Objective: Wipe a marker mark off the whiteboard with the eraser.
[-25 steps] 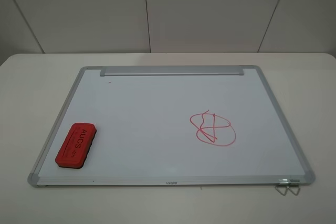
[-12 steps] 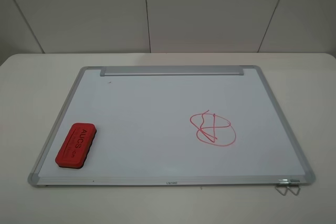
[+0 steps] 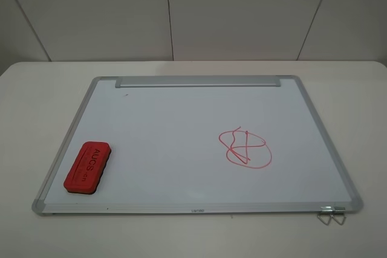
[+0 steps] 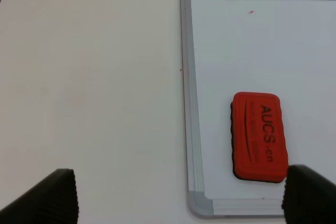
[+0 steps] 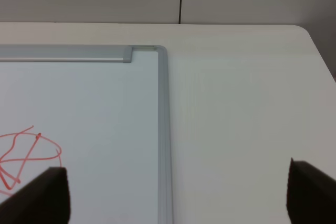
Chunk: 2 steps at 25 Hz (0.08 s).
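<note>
The eraser (image 3: 87,168) lies flat on the whiteboard (image 3: 181,137), lettering up, in the near left corner as the high camera sees it, close to the left frame and slightly angled to it. In the left wrist view the eraser (image 4: 260,136) sits just inside the frame of the board (image 4: 236,51), its dark felt edge showing along one long side. The only red marks that show on the board are a round loop (image 3: 245,148) crossed by lines, right of the middle and well apart from the eraser, and a tiny speck (image 3: 126,95) near the far left corner, just below the silver tray bar (image 3: 198,81). The right wrist view catches part of the loop (image 5: 26,153) and the board's far right corner (image 5: 94,93). A small wire clip (image 3: 331,214) hangs at the near right corner. The board rests on a white table (image 3: 36,89). The left gripper (image 4: 184,198) hangs above the near left corner, its dark fingers spread wide with nothing between them, one tip close beside the eraser in that view. The right gripper (image 5: 181,195) is likewise spread wide and empty, above the board's right edge. Neither arm appears in the high view.
</note>
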Motion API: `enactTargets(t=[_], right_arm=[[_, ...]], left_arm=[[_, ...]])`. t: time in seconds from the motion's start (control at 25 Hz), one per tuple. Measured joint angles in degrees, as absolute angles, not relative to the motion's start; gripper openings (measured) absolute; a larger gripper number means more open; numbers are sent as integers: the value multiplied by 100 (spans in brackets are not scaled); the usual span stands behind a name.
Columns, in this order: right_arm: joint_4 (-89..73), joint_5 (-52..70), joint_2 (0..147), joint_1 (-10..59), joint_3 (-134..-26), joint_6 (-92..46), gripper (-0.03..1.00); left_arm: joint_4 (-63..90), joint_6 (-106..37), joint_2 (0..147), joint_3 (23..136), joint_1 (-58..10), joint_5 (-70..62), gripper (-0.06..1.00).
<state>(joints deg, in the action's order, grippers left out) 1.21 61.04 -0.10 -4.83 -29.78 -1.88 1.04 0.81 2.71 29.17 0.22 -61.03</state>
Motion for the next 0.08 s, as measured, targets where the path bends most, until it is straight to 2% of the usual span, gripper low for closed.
enactTargets(t=[0.08], right_arm=[[121, 6104, -10, -483, -2978, -188, 71]], left_arm=[[104, 81, 271, 2917, 22, -6103, 77]])
